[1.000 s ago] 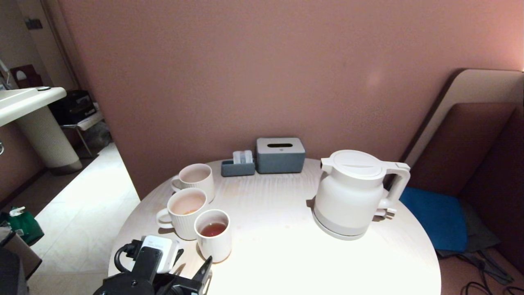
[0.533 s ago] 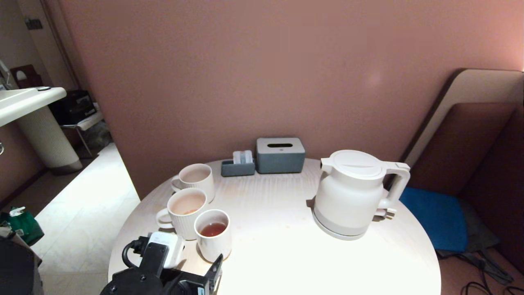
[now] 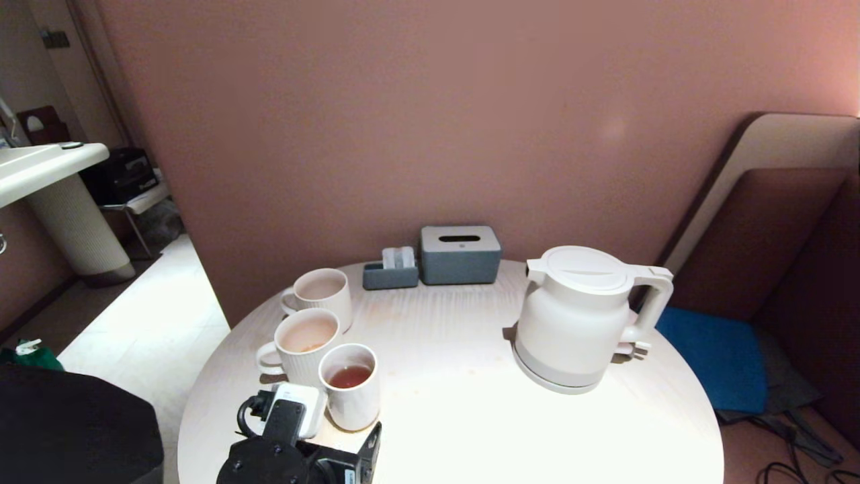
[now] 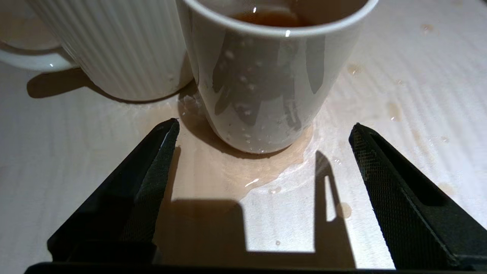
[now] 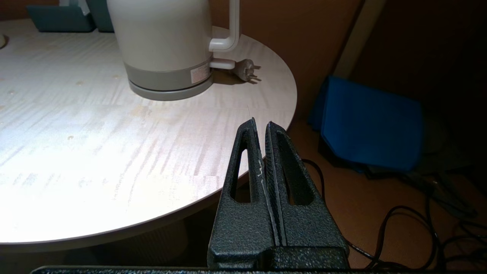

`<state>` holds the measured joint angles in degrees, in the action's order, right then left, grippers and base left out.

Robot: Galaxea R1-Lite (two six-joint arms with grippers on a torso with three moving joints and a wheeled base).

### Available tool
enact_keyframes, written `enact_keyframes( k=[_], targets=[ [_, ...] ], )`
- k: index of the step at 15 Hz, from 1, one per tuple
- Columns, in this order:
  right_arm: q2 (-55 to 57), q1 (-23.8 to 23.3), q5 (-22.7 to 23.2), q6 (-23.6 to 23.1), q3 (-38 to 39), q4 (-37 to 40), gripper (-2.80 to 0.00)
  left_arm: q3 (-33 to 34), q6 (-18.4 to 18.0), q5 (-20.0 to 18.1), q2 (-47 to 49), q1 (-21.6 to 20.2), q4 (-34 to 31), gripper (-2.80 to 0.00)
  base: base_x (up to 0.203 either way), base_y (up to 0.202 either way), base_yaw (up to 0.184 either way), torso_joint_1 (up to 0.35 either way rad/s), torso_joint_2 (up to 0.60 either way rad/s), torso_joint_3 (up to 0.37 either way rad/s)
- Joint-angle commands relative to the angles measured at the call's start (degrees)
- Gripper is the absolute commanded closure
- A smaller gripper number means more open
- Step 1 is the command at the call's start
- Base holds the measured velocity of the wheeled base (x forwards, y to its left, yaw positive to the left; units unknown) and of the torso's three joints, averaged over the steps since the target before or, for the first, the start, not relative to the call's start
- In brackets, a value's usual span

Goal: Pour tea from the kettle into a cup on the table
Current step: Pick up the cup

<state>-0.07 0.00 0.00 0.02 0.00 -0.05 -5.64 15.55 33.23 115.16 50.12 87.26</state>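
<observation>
The small smooth white handleless cup [image 3: 349, 386], holding a little reddish-brown tea [image 3: 349, 376], stands at lower left of the head view on the round pale wood-grained table [image 3: 470, 417], touching or just beside a ribbed white mug with a handle [image 3: 301, 348]; a wet ring [image 4: 266, 167] surrounds its foot, so some tea has likely spilled. The left claw [image 4: 262, 152] sits low before the cup, jaws spread wide and clear of its wall, gripping nothing; probably an approach to grasp it. The large squat white electric kettle [image 3: 584, 316] rests on its base at right of centre, well apart. The right claw [image 5: 260, 125] is shut and empty beside the table edge, parked. Against the earlier frame, the left claw has slid rightward along the bottom edge and its jaws have widened; cup and kettle are unmoved.
</observation>
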Motion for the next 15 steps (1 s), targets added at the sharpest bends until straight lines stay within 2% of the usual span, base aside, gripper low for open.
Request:
enact_keyframes(
  k=[1, 15],
  targets=[
    [0.1, 0.0, 0.0, 0.0, 0.0, 0.0, 0.0, -0.5, 0.4, 0.2, 3.1, -0.4, 2.7, -2.8, 0.0, 0.0, 0.0, 0.0, 0.0, 0.0],
    [0.1, 0.0, 0.0, 0.0, 0.0, 0.0, 0.0, -7.6, -0.1, 0.2, 4.0, -3.2, 2.7, -2.8, 0.0, 0.0, 0.0, 0.0, 0.0, 0.0]
  ],
)
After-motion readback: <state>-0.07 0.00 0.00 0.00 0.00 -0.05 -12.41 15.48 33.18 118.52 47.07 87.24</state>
